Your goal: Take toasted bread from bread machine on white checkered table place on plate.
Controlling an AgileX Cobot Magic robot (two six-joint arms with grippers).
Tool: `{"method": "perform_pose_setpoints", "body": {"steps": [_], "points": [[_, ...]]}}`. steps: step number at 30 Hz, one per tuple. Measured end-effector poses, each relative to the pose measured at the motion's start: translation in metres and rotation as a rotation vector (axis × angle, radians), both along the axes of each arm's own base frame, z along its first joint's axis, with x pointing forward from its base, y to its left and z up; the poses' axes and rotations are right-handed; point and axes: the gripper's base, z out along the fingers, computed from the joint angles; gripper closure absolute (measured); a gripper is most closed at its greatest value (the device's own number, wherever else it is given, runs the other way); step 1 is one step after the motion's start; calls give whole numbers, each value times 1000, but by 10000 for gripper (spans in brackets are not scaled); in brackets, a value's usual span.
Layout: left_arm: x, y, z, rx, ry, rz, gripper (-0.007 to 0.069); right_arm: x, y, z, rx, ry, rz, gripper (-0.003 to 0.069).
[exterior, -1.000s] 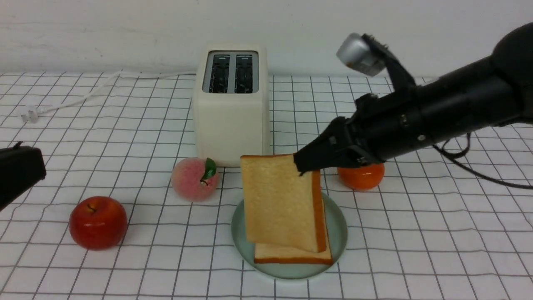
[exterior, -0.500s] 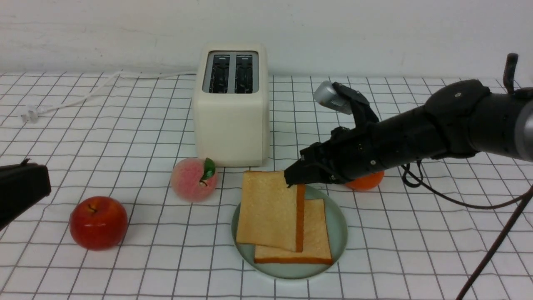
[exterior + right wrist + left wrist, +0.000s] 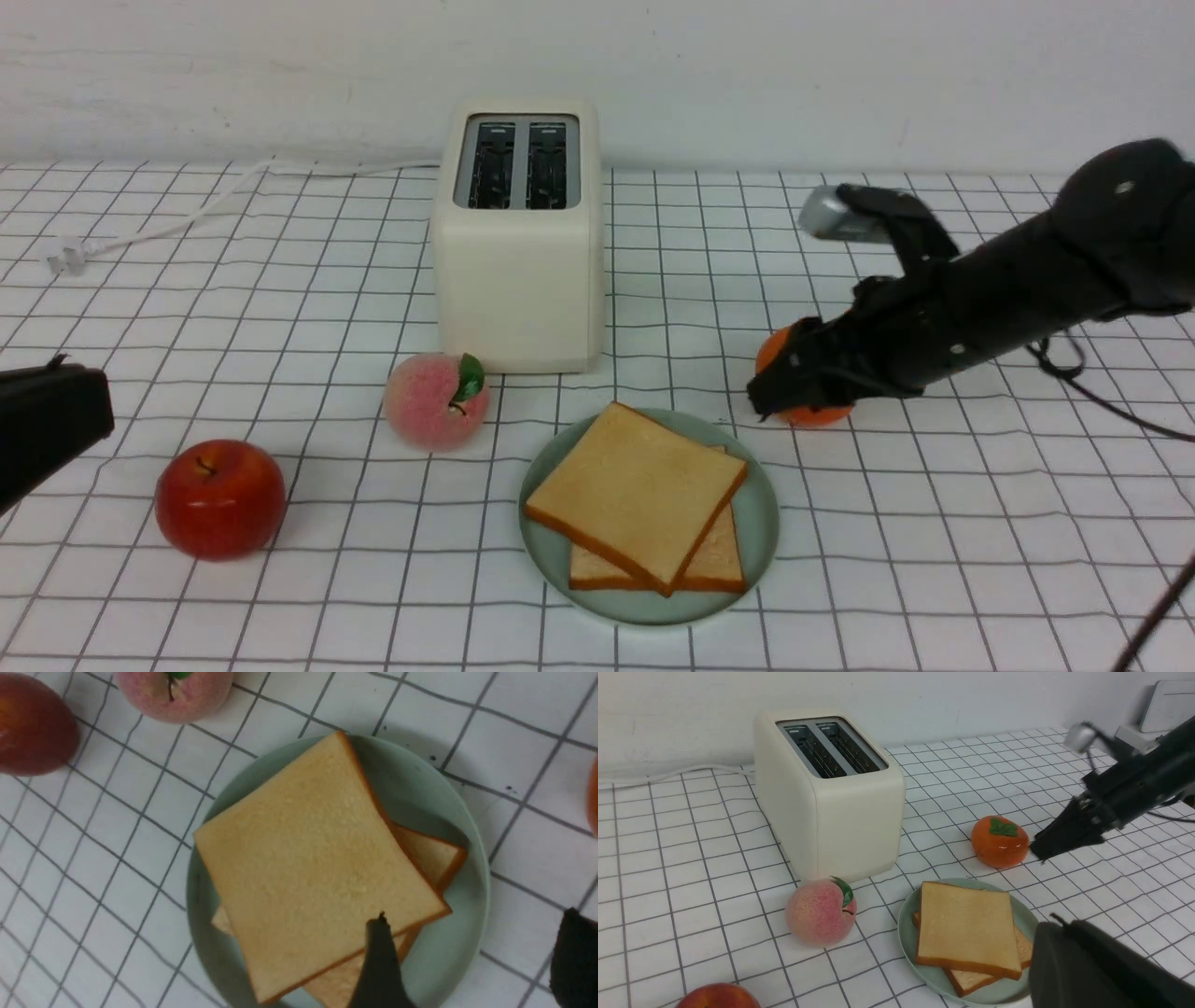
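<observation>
we find both toasted bread (image 3: 639, 485) slices stacked on the plate (image 3: 764, 518), the bread machine (image 3: 518, 271) empty, the right gripper (image 3: 767, 403) spread wide and empty, the left gripper (image 3: 89, 411) closed: we judge the task done.

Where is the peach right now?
In the front view the peach sits left of centre, just in front of the toaster's left front corner, between the red apple and the plate.

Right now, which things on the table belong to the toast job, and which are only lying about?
Belong to the job:
toasted bread, two slices stacked on the plate
plate
bread machine, slots empty
white checkered table

Only lying about:
peach
red apple
orange fruit
</observation>
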Motion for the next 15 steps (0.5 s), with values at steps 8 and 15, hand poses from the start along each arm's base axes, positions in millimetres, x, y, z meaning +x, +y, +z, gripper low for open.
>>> {"method": "perform_pose_setpoints", "body": {"steps": [8,15], "points": [[2,2,7,-32,-68,25,638,-76,-17,90,1,-13,57,407],[-26,12,-4,-96,-161,42,638,-180,-51,151,-203,-157,-25,647]]}}
